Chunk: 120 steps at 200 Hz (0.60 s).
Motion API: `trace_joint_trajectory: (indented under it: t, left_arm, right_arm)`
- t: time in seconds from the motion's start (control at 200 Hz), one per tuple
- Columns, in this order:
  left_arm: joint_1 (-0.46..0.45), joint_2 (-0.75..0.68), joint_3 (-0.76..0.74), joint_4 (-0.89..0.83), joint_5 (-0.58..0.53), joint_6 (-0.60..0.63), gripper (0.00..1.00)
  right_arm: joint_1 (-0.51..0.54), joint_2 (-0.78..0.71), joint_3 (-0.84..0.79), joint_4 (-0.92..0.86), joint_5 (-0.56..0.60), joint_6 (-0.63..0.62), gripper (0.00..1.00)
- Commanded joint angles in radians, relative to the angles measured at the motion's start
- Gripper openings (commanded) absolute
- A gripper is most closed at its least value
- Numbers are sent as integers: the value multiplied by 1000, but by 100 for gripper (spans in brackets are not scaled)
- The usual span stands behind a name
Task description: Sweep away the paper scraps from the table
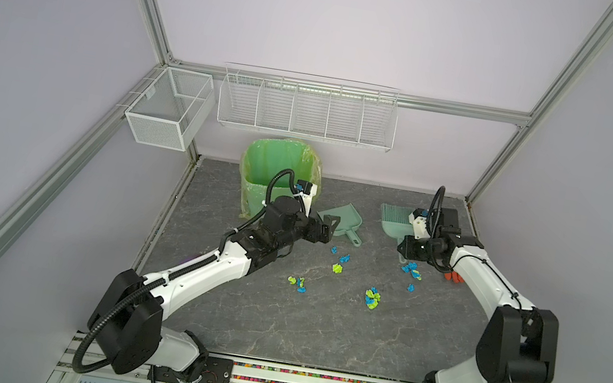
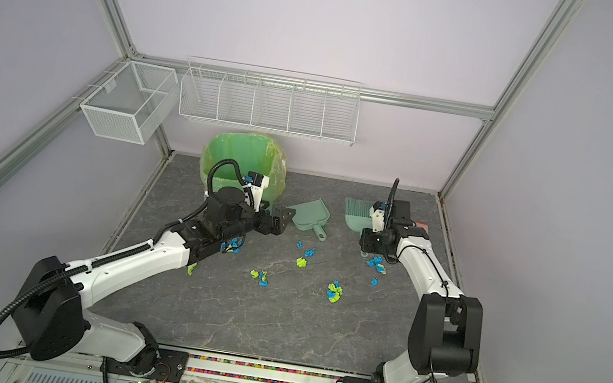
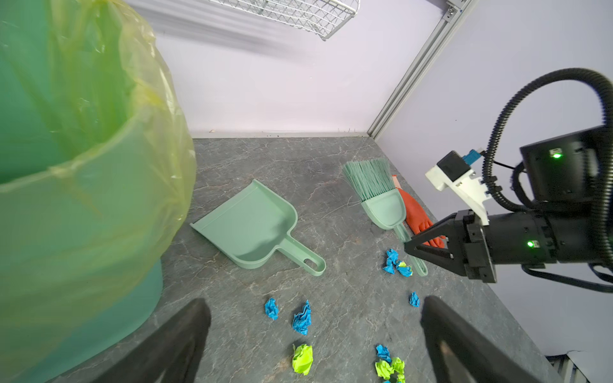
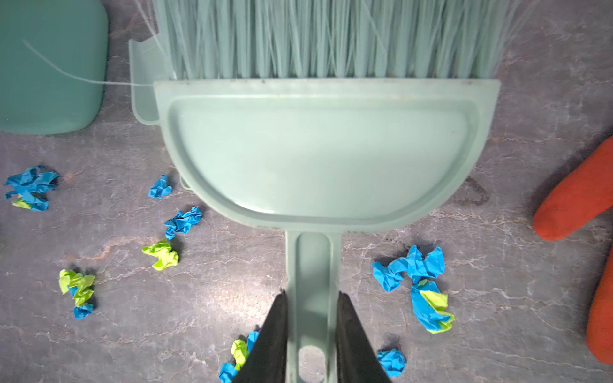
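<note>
Our right claw (image 4: 311, 295) pinches the brush (image 4: 318, 159) handle; our left claw (image 1: 327, 227) gapes wide near the dustpan (image 1: 344, 220); paper scraps (image 1: 372, 298) dot the grey bench (image 1: 274, 322).

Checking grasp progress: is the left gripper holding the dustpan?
No, the left gripper is open, short of the dustpan, which lies free on the table.

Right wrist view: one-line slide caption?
Right hand shut on the brush handle, paper scraps scattered on the table either side of it, orange glove nearby.
</note>
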Motion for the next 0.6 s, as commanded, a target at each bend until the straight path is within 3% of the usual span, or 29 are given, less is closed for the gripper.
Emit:
trace_joint_trajectory:
  t: [0.0,0.595]
  left_arm:
    - [-18,42,66,-19,30,-38,99]
    - [-81,287,239,42,174,-166,99]
  right_arm:
    - [16,-53,-26,46,-41,29,7]
    - [73,-173,-99,128,-73,93,7]
